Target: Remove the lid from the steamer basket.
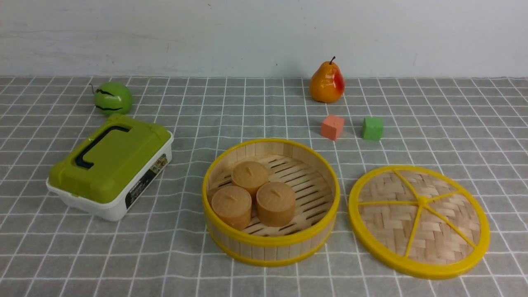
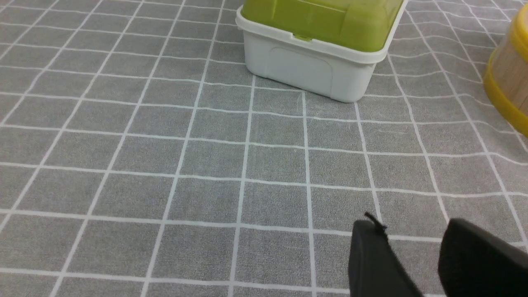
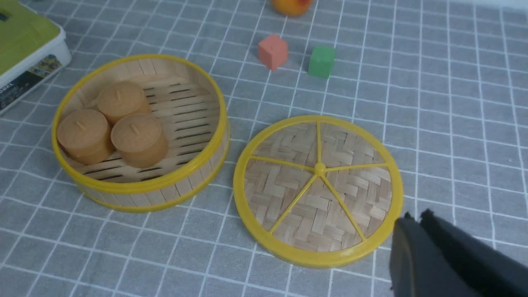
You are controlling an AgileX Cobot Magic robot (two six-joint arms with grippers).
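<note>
Lid [image 1: 437, 231] lies flat on counter [image 1: 165, 255] beside uncovered steamer basket [image 1: 268, 251]; left jaws slightly parted, right jaws closed, both empty.

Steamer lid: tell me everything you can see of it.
The lid is a round disc of pale woven bamboo with a thick yellow rim and five thin yellow spokes meeting at a small central knob. It lies flat on the grey checked cloth, right of the steamer basket, a gap between them. Nothing rests on or holds it.
</note>
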